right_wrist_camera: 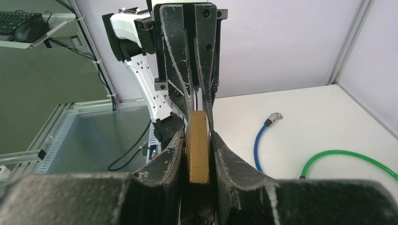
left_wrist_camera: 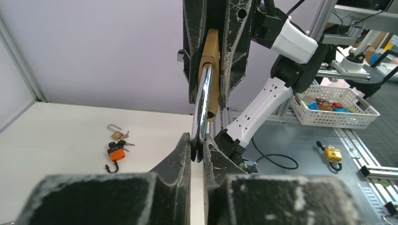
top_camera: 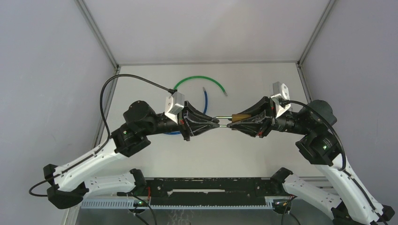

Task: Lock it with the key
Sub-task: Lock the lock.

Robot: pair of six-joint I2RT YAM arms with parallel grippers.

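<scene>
While the lock is needing one hand for each of its parts, we are holding it in the air between our two arms, above the table. Our right gripper (top_camera: 229, 125) is pinching the brass body of the padlock (right_wrist_camera: 197, 145) flat between its two fingers, so that the body is not turning. Our left gripper (left_wrist_camera: 197, 149) is pinching the outer bend of the shackle (left_wrist_camera: 204, 101) with its fingertips, and we are judging that this is for steadying it or pressing it toward the body. The padlock is showing a dull gold body, with its narrow edge toward the right wrist, and a bright chrome shackle reaching straight out past the right fingertips. We are not able to tell whether the shackle is already seated. Neither gripper is carrying a key. An orange padlock with its keys is lying on the table, below and to the left of the left fingers.
</scene>
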